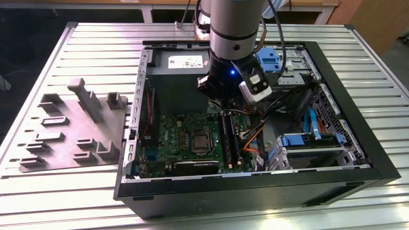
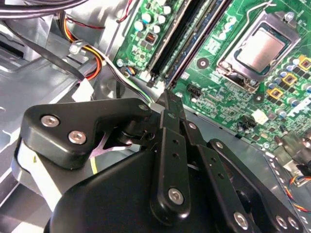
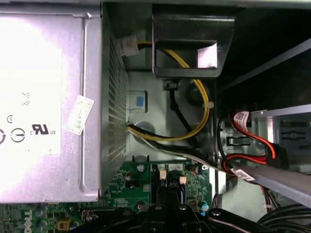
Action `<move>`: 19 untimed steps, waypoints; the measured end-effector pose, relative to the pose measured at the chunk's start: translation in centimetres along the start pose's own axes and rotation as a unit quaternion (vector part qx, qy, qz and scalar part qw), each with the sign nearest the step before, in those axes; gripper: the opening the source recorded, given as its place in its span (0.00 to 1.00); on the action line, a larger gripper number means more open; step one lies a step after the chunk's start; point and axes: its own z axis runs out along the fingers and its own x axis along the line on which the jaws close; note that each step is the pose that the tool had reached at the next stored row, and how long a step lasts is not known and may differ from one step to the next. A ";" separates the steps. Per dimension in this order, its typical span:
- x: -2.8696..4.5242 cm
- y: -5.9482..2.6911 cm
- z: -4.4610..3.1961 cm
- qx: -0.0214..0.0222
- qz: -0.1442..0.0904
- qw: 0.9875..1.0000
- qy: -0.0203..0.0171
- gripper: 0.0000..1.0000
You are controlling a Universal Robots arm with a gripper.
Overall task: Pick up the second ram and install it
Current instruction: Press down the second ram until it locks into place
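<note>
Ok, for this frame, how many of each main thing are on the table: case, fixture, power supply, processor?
Computer case: 1
Grey fixture: 1
Power supply: 1
Processor: 1
Total: 4

The arm [image 1: 234,26] is a grey metal cylinder with dark bands and a small blue light; its end effector [image 2: 172,104] is black linkage plates fastened with silver screws.

The open computer case [image 1: 357,158] lies on the table [image 1: 83,201], with the plastic holder [image 1: 73,129] beside it on the exterior view's left. Inside the case, the arm [image 1: 233,43] hangs over the circuit board [image 1: 185,143], and the power box [image 1: 182,60] sits behind the board.
</note>
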 end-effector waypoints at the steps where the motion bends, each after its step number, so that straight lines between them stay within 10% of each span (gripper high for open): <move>1: 0.00 0.00 0.00 0.000 0.000 1.000 0.000 0.10; 19: 0.03 -0.68 1.20 0.004 0.000 1.000 0.002 0.10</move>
